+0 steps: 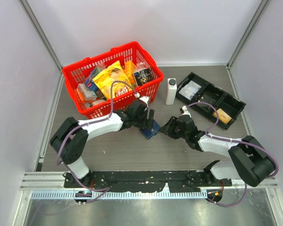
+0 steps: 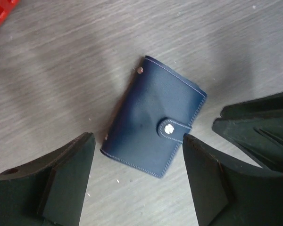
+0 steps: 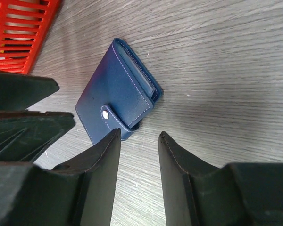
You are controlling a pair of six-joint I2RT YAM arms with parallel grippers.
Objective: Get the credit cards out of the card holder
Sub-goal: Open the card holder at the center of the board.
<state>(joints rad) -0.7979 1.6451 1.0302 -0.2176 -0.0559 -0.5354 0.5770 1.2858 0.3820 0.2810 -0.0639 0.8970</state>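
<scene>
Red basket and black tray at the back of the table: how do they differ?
The red basket is deep with slotted walls; the black tray is shallow and split into compartments. The basket is piled full of colourful packets; the tray holds only a few small items. The basket sits far left, the tray far right. Both rest on the table and hold loose goods.

The navy card holder (image 1: pixel 151 131) lies mid-table (image 1: pixel 132 150). The left gripper (image 1: pixel 148 124) hangs over it, and the right gripper (image 1: pixel 168 128) is just at its 3 o'clock. From there, a red basket (image 1: pixel 96 109) sits at 11 o'clock, a white bottle (image 1: pixel 171 91) at 1, and a black tray (image 1: pixel 220 89) at 2.
</scene>
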